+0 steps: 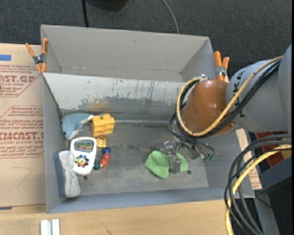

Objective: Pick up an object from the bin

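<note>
Nearest, in the near left corner of the grey bin (127, 89): a pale grey cloth thing (68, 176), stretched along the left wall. Just right of it and touching it, a white toy phone (83, 154) with coloured buttons, lying tilted. Against the phone's right edge, a small cluster of red, blue and orange beads (104, 156). Over to the right, on the floor not far from the near wall and well apart from the rest: a crumpled green soft thing (159, 164). Down on its right part, the end effector (175, 163), in touch with the green stuff; how far open, impossible to tell. Behind that, the orange wrist cover (206, 106) of the arm (264, 97), reaching in from the right. Farther back at left, a yellow toy block (103, 125), with a light blue soft thing (72, 125) just beside it on the left, both close to the foot of the far wall.
</note>
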You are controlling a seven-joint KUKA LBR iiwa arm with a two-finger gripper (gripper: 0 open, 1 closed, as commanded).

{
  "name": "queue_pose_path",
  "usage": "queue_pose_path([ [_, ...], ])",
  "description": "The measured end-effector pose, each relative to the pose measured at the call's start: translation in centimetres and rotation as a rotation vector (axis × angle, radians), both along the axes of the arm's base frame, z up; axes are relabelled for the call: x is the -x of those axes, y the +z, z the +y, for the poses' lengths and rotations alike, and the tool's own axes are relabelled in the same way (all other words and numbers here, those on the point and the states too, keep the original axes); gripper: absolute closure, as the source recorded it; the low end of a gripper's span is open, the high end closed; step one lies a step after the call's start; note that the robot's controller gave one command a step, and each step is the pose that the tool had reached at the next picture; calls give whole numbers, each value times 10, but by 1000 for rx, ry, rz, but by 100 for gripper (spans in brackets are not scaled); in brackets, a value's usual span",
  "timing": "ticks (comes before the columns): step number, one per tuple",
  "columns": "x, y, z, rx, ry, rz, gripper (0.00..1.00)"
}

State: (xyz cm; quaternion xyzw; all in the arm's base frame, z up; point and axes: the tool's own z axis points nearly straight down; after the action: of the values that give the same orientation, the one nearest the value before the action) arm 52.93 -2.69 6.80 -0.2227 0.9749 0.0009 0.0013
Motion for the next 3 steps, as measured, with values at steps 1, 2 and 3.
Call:
queue_pose_path([
  [1,0,6,0,0,-1,-2,100],
  [2,1,11,1,0,0,3,100],
  [3,3,32,1,-1,0,9,100],
])
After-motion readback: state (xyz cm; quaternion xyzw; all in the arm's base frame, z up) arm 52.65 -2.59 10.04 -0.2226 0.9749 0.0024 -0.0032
